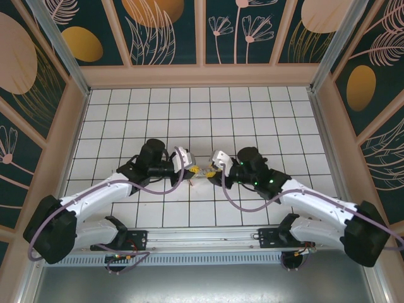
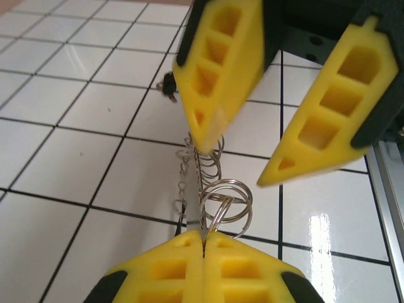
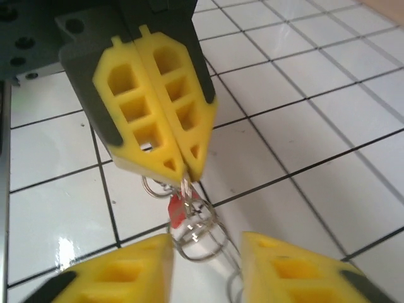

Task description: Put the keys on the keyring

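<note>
The left gripper (image 2: pixel 203 237) is clamped tight on the silvery keyring (image 2: pixel 225 203), held near the table's middle, with a red key (image 3: pixel 177 211) just beside it. At 3 o'clock from it in the top view, the right gripper (image 3: pixel 207 243) has its jaws apart, the ring between them, gripping nothing. A dark key (image 2: pixel 169 85) lies on the tiles at 11 o'clock from the ring in the left wrist view.

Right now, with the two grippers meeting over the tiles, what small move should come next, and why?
Probably the right gripper closing gently on the wire rings. The left gripper is shut on the wire rings, and the right gripper's jaws stand open right at that dangling bundle.
</note>
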Robot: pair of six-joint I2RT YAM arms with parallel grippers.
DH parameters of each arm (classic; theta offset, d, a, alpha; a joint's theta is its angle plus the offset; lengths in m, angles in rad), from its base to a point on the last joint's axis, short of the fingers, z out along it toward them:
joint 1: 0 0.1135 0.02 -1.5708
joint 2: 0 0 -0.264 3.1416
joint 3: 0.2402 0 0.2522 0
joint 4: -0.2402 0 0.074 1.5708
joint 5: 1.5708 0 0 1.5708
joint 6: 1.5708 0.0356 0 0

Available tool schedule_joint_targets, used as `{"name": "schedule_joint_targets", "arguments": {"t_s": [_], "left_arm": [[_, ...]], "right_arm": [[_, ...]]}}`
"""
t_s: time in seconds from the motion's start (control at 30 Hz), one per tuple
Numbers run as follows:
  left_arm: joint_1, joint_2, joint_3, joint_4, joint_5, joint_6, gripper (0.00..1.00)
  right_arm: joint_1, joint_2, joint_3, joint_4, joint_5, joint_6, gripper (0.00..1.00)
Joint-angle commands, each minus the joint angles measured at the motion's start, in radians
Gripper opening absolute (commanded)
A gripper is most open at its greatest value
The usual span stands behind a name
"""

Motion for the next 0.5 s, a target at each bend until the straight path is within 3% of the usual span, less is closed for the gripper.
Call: {"name": "schedule_joint_targets", "arguments": {"t_s": [0.0, 0.07, 0.17, 0.47], "left_arm": [[-0.002, -0.044, 0.018, 0.042, 0.038, -0.019, 0.00], [-0.002, -0.061, 0.024, 0.033, 0.063, -0.019, 0.00], [-0.003, -0.088, 0.031, 0.029, 0.085, -0.021, 0.00], [-0.003, -0.126, 0.071, -0.042, 0.191, 0.071, 0.00]], "right_arm": [[-0.029, -0.095, 0.001, -0.074, -0.012, -0.044, 0.45], [-0.045, -0.145, -0.007, -0.118, -0.039, -0.122, 0.50], [-0.055, -0.219, -0.036, -0.173, -0.070, -0.271, 0.66], [-0.125, -0.254, -0.018, -0.270, -0.012, -0.385, 0.68]]}}
